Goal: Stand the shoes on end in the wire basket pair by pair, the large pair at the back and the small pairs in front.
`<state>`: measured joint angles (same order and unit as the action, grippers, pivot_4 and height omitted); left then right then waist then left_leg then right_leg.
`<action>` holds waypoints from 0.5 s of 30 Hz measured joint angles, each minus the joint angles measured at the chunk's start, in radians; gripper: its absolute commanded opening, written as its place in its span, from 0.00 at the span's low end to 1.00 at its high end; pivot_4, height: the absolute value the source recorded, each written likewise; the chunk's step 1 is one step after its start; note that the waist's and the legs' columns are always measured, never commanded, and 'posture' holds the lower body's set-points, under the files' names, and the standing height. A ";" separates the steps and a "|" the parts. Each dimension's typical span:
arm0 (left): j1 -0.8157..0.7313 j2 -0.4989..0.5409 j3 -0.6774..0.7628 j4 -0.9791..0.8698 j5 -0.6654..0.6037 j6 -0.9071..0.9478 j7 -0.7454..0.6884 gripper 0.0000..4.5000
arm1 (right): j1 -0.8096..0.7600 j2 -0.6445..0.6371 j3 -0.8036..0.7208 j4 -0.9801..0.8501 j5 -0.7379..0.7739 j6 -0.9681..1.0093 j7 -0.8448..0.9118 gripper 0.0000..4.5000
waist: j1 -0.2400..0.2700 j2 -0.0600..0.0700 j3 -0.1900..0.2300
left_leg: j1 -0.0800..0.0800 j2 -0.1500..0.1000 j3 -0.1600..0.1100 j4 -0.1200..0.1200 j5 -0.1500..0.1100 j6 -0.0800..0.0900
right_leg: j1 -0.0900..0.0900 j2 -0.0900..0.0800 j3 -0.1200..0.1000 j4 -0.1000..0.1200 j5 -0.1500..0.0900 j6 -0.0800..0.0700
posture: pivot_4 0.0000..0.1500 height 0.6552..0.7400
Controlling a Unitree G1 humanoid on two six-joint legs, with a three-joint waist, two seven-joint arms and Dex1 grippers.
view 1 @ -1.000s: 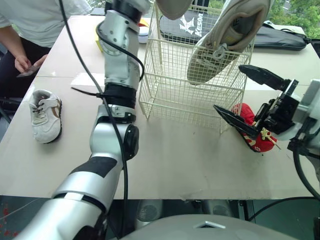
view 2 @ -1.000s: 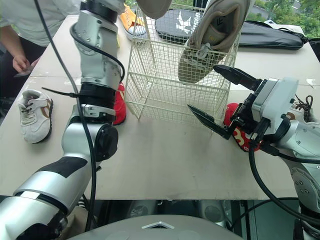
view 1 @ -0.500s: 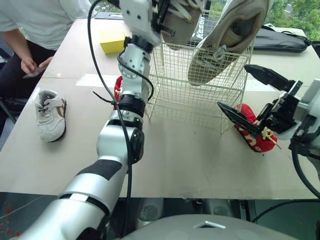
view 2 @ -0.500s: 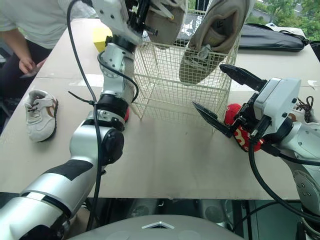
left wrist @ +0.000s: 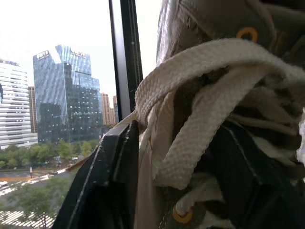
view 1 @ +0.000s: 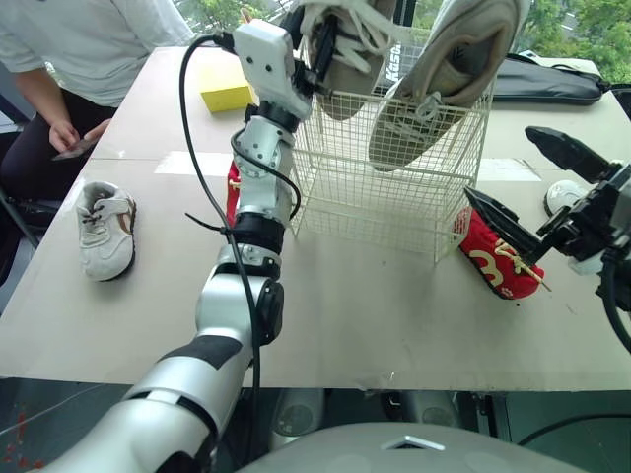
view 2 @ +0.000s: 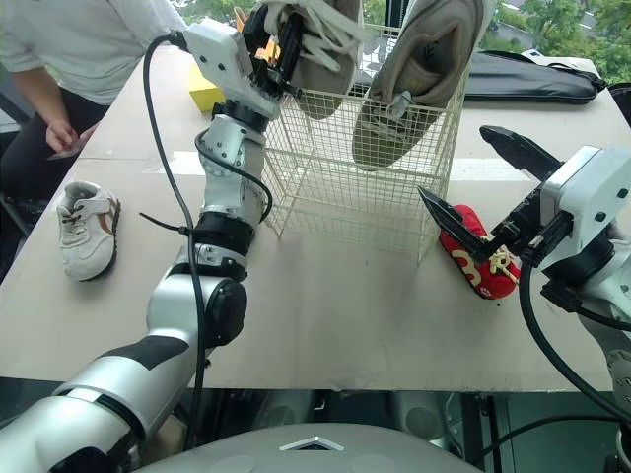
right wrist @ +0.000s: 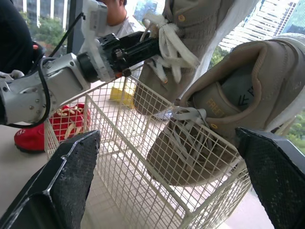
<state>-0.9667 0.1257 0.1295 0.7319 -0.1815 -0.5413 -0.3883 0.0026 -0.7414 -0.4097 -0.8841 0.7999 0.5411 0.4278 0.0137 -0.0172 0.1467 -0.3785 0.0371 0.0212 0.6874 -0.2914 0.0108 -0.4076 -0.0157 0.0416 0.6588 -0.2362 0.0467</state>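
Above the basket's left rear corner, the left gripper [view 1: 317,47] is opening to let go of the laces and tongue of a large beige shoe [view 1: 347,49], hanging toe-down over the wire basket [view 1: 385,197], probably so it can drop in on end beside its mate. That second large shoe [view 1: 444,79] already stands on end, leaning on the right rim. The right gripper [view 1: 499,162] waits with jaws wide apart well above a red shoe [view 1: 498,261] on the table right of the basket, likely the next pick. Another red shoe [view 1: 235,182] lies left of the basket, and a white small shoe [view 1: 106,227] well apart. Compared with a second ago, the held shoe has swung down toward the rim, and the right gripper has drawn back off the red shoe.
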 measured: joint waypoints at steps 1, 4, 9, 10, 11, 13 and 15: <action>0.011 0.000 0.000 -0.013 -0.001 0.012 0.001 0.95 | 0.001 -0.001 0.000 0.000 0.003 0.002 0.000 1.00 | 0.000 0.000 0.000 | 0.000 0.000 0.000 0.000 0.000 0.000 | 0.000 0.000 0.000 0.000 0.000 0.000 | 1.00 1.00; 0.093 0.010 -0.003 -0.140 -0.012 0.067 -0.003 0.95 | -0.006 -0.010 0.001 -0.001 0.022 0.006 -0.001 1.00 | -0.003 0.000 0.000 | 0.000 0.000 0.000 0.000 0.000 0.000 | 0.000 0.000 0.000 0.000 0.000 0.000 | 1.00 1.00; 0.236 0.042 0.001 -0.359 -0.074 0.233 -0.010 0.95 | -0.019 -0.021 0.005 0.003 0.027 0.014 0.000 1.00 | -0.009 0.000 0.000 | -0.002 0.001 -0.001 0.000 0.000 0.000 | -0.002 0.001 0.000 0.000 0.000 0.000 | 1.00 1.00; 0.254 0.044 0.003 -0.391 -0.090 0.267 -0.010 0.95 | -0.021 -0.021 0.007 0.006 0.028 0.016 0.001 1.00 | -0.007 -0.001 0.001 | -0.002 0.001 -0.001 0.000 0.000 0.000 | -0.002 0.001 0.000 0.000 0.000 0.000 | 1.00 1.00; 0.265 0.045 0.006 -0.409 -0.099 0.289 -0.010 0.95 | -0.023 -0.021 0.010 0.008 0.028 0.017 0.002 1.00 | -0.005 -0.002 0.001 | -0.002 0.001 -0.001 0.000 0.000 0.000 | -0.002 0.000 0.000 0.000 0.000 0.000 | 1.00 1.00; 0.294 0.064 0.011 -0.474 -0.126 0.354 -0.011 0.95 | -0.032 -0.021 0.020 0.020 0.030 0.020 0.006 1.00 | -0.003 -0.003 0.002 | -0.003 0.001 -0.001 0.000 0.000 0.000 | -0.002 0.000 0.000 -0.001 0.000 0.000 | 1.00 1.00; 0.308 0.083 0.019 -0.525 -0.148 0.400 -0.019 0.95 | -0.033 -0.021 0.021 0.032 0.030 0.021 0.009 1.00 | -0.002 -0.004 0.002 | -0.003 0.001 -0.001 0.000 0.000 0.000 | -0.003 0.000 -0.001 -0.002 0.000 0.000 | 1.00 1.00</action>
<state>-0.6584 0.2085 0.1488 0.2069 -0.3300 -0.1410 -0.4070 -0.0300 -0.7628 -0.3884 -0.8520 0.8301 0.5625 0.4367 0.0116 -0.0210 0.1490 -0.3817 0.0380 0.0202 0.6871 -0.2914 0.0108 -0.4102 -0.0154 0.0411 0.6573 -0.2363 0.0467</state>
